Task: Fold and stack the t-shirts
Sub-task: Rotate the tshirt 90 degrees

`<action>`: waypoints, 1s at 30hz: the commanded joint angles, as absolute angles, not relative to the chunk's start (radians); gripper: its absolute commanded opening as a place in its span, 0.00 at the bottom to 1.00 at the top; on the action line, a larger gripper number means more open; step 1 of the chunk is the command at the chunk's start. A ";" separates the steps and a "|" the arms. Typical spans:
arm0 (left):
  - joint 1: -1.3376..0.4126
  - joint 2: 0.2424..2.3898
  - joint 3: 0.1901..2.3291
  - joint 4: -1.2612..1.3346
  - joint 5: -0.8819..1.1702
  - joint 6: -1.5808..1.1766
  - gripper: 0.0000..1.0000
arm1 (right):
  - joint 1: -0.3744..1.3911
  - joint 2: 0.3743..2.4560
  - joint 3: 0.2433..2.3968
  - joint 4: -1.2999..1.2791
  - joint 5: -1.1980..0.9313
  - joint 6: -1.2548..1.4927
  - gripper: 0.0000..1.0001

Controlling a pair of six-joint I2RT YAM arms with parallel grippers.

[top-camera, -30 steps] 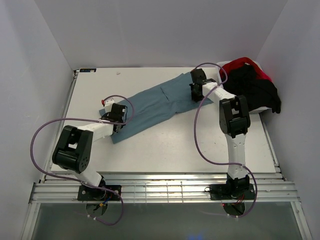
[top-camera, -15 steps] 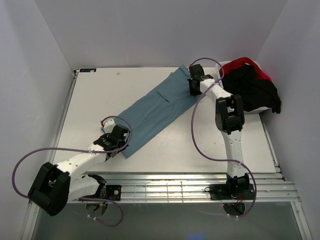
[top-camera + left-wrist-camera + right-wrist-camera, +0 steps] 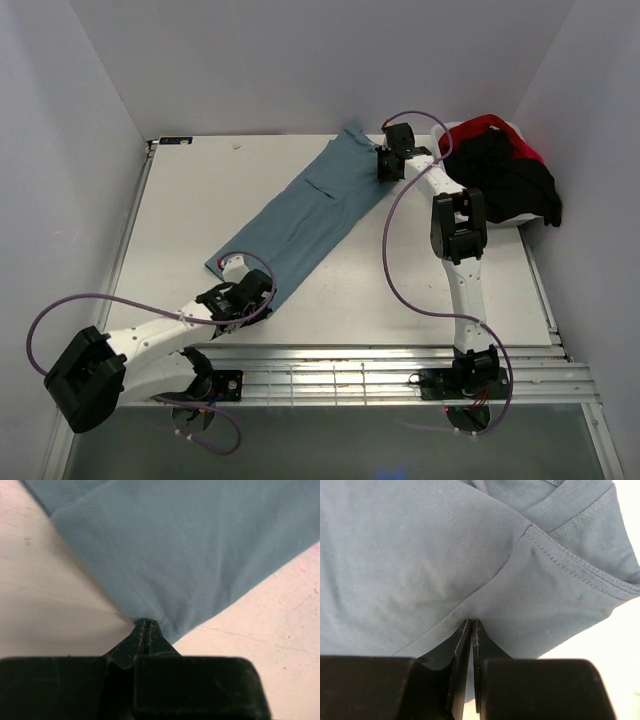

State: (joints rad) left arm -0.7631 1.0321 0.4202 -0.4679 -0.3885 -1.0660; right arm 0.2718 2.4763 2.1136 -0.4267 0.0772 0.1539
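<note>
- The left gripper (image 3: 256, 297) is clamped tight, jaws together with no gap, on a hemmed corner of the teal t-shirt (image 3: 312, 212). In the left wrist view the cloth (image 3: 190, 545) fans out toward 12 o'clock from the pinched fingertips (image 3: 144, 626).
- The right gripper (image 3: 386, 166) is likewise pinched closed on a fold of the same shirt. In the right wrist view its tips (image 3: 471, 625) bite the fabric (image 3: 420, 555), with a stitched edge band at 2 o'clock.
- From above, the teal shirt lies as a long strip on the white table (image 3: 200, 190), running from the left gripper at 7 o'clock to the right gripper at 1 o'clock.
- A black t-shirt (image 3: 510, 175) and a red t-shirt (image 3: 478, 127) sit heaped at 3 o'clock of the right gripper.
</note>
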 commanded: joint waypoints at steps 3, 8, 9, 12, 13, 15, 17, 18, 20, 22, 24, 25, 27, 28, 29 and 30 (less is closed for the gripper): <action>-0.928 1.207 0.485 -0.453 -0.455 -1.221 0.00 | 0.279 2.526 2.145 -0.322 -0.139 0.244 0.12; -1.043 1.319 0.534 -0.453 -0.483 -1.315 0.00 | 0.278 2.536 2.131 -0.287 -0.190 0.265 0.13; -1.055 1.333 0.538 -0.451 -0.492 -1.327 0.00 | 0.278 2.540 2.131 -0.275 -0.198 0.267 0.13; -1.103 1.350 0.561 -0.453 -0.492 -1.333 0.00 | 0.279 2.551 2.144 -0.267 -0.230 0.267 0.13; -1.117 1.362 0.569 -0.453 -0.492 -1.335 0.00 | 0.278 2.557 2.151 -0.259 -0.247 0.271 0.13; -1.164 1.380 0.598 -0.454 -0.492 -1.335 0.00 | 0.276 2.559 2.151 -0.245 -0.265 0.282 0.14; -1.210 1.410 0.617 -0.459 -0.489 -1.348 0.00 | 0.278 2.559 2.148 -0.224 -0.294 0.294 0.16; -1.225 1.420 0.638 -0.460 -0.488 -1.357 0.00 | 0.276 2.557 2.146 -0.219 -0.302 0.298 0.16; -1.271 1.445 0.660 -0.462 -0.486 -1.380 0.00 | 0.275 2.551 2.132 -0.195 -0.325 0.305 0.18; -1.299 1.462 0.696 -0.466 -0.488 -1.393 0.00 | 0.275 2.556 2.138 -0.183 -0.353 0.307 0.22; -1.336 1.486 0.718 -0.469 -0.489 -1.405 0.00 | 0.275 2.568 2.155 -0.181 -0.371 0.305 0.26; -1.345 1.494 0.739 -0.469 -0.491 -1.408 0.00 | 0.275 2.571 2.161 -0.181 -0.377 0.307 0.30; -1.373 1.512 0.756 -0.468 -0.492 -1.410 0.00 | 0.270 2.574 2.164 -0.169 -0.379 0.305 0.32; -1.381 1.519 0.773 -0.468 -0.494 -1.410 0.00 | 0.268 2.576 2.160 -0.160 -0.394 0.305 0.36; -1.391 1.525 0.782 -0.465 -0.502 -1.410 0.00 | 0.265 2.574 2.154 -0.141 -0.409 0.307 0.37; -1.396 1.531 0.790 -0.457 -0.506 -1.401 0.00 | 0.265 2.576 2.140 -0.105 -0.422 0.311 0.37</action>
State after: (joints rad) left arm -1.3693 1.5181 0.7563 -0.4412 -0.5365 -1.3788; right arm 0.2691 2.5504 2.1250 -0.1902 -0.3553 0.3023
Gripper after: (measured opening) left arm 0.019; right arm 0.365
